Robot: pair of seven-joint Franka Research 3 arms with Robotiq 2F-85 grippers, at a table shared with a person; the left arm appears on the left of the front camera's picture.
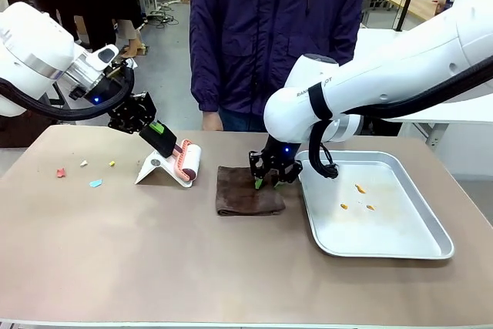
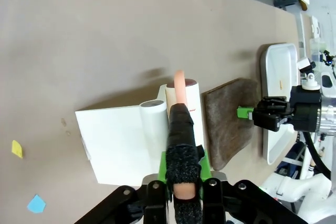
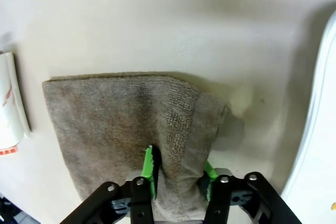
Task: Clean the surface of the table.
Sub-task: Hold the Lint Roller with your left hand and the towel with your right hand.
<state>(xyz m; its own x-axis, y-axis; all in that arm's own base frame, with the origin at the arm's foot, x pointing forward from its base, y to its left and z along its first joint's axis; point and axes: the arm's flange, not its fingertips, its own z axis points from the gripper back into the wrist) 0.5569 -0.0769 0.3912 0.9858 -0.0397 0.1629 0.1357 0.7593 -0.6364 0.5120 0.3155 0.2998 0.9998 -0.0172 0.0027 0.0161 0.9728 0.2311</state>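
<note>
Two bits of lettering show: red print on the lint roller's (image 3: 9, 103) paper sleeve and a grey word on the right arm's link. Both are too small to read.

The right gripper (image 3: 178, 176) has its green pads pinched on a raised fold of the brown cloth (image 3: 115, 114). The rest of the cloth lies flat ahead of the fingers on the table (image 3: 157, 19), whose beige-brown top runs under both grippers. Just beside these fingers, apart from the cloth, sits the silver metal tray (image 1: 385, 225), holding a few orange scraps (image 1: 360, 188).

The left gripper (image 2: 184, 162) is clamped on the black-wrapped part of the roller's pink handle. Past the fingertips, the roller head lies against a white wedge-shaped holder (image 2: 115, 140), with the cloth just beyond it. On the holder's other side, well apart from the fingers, red, white, yellow and blue paper scraps (image 1: 95, 183) lie scattered on the tabletop.

Farthest off, a person in a dark purple jacket (image 1: 269, 28) stands at the table's far edge.
</note>
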